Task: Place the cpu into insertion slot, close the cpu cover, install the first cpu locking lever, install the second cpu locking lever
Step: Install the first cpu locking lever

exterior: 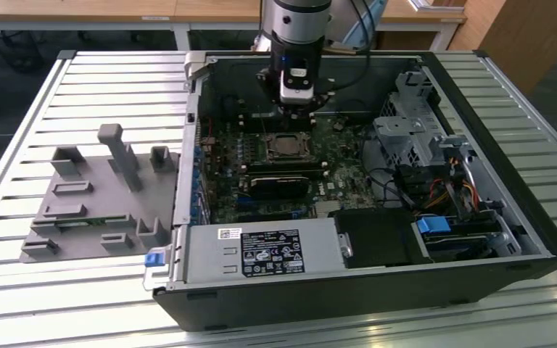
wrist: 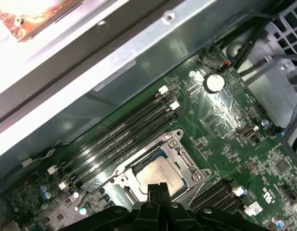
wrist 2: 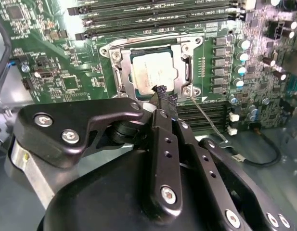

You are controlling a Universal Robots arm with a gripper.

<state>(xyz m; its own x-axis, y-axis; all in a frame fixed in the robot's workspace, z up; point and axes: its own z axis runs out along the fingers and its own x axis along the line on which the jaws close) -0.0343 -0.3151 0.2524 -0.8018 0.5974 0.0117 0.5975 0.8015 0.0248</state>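
**Gripper closed above the seated cpu**

In the exterior view the gripper (exterior: 296, 109) hung inside the open computer case (exterior: 510, 217), just above the motherboard (exterior: 259, 210); in both wrist views its fingertips (wrist 2: 161, 91) met pad to pad, clamped on nothing.

They hovered at the edge of the cpu cover (wrist 2: 120, 72); whether they touched it could not be told.

The cpu (wrist 2: 155, 67) sat silver side up in the insertion slot (wrist 2: 187, 71), framed by the lowered cover; a thin metal lever (wrist 2: 208, 120) ran out from the socket's corner across the memory slots (wrist 2: 206, 113).
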